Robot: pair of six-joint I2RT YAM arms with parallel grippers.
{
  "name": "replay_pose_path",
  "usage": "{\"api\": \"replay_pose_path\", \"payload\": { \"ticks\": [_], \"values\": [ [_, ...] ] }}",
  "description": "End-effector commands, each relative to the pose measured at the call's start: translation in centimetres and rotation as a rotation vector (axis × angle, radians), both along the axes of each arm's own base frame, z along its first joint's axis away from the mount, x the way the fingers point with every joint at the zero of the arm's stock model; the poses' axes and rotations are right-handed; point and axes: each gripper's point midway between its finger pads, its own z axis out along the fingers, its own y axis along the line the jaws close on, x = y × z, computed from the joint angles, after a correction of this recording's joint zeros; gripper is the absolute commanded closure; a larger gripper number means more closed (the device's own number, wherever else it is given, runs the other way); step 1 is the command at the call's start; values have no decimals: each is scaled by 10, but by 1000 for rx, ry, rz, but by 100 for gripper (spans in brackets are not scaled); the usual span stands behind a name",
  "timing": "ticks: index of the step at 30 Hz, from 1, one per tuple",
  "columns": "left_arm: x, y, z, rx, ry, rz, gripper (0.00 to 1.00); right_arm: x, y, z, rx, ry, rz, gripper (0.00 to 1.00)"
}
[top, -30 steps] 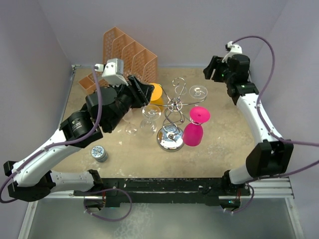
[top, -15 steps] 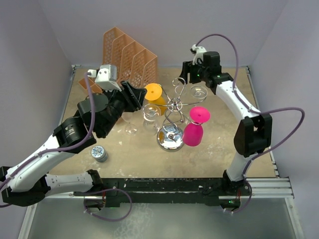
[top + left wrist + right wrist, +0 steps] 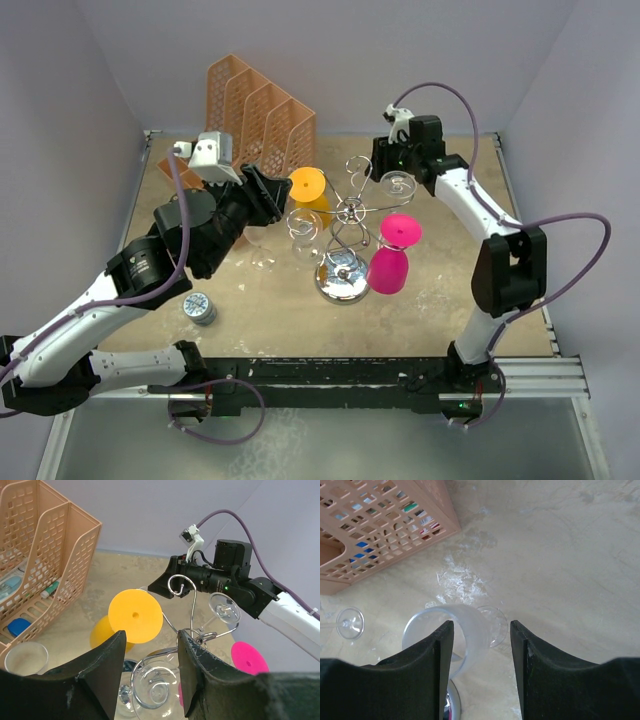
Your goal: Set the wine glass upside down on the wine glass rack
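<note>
Subject: the wine glass (image 3: 155, 692); clear and thin-walled; it sits just below and ahead of your left pincer (image 3: 151, 647), foot uppermost by the look of it, at a loop arm of the wine glass rack (image 3: 350, 215); you cannot tell from these views whether the loop bears it.

Left pincer: jaws part open, nothing held. Right pincer (image 3: 481, 630): also part open and empty, poised over a second clear glass (image 3: 440, 630) at the far side of the rack.

Handling, as a judgement: light, rigid, brittle; smooth glass is likely to slip on hard black fingers, so close gently; take the stem just under the foot, or the bowl across its widest part; rim and stem are the probable break points; a knock against the wire could chip it.

Materials: the rack is bright silver wire with a twisted centre stem and curled loops on a mirror-like chrome base (image 3: 342, 280); the pink glass (image 3: 388, 265) hangs inverted, opaque and glossy; the yellow glass (image 3: 310, 190) is likewise opaque, foot disc up; the orange mesh organiser (image 3: 255, 110) is perforated and looks like plastic; the desk (image 3: 440, 300) is mottled beige, matt, stone-look.
</note>
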Motion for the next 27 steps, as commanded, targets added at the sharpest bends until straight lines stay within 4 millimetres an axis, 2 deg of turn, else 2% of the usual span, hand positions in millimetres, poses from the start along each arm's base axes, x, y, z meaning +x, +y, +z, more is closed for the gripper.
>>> {"api": "replay_pose_path", "payload": {
  "ticks": [1, 8, 16, 23, 27],
  "values": [
    [0, 3, 14, -40, -35, 7, 57, -13, 3, 29, 28, -60, 30, 49],
    [-1, 3, 16, -53, -37, 0, 57, -9, 0, 17, 1, -36, 16, 49],
    [0, 2, 16, -52, -35, 3, 57, -7, -2, 5, -40, -17, 12, 55],
    [0, 2, 17, -48, -36, 3, 57, -3, -3, -2, -59, -4, 2, 65],
    [0, 3, 17, -50, -37, 8, 57, 1, -3, 2, -70, -33, 7, 77]
  ]
}}
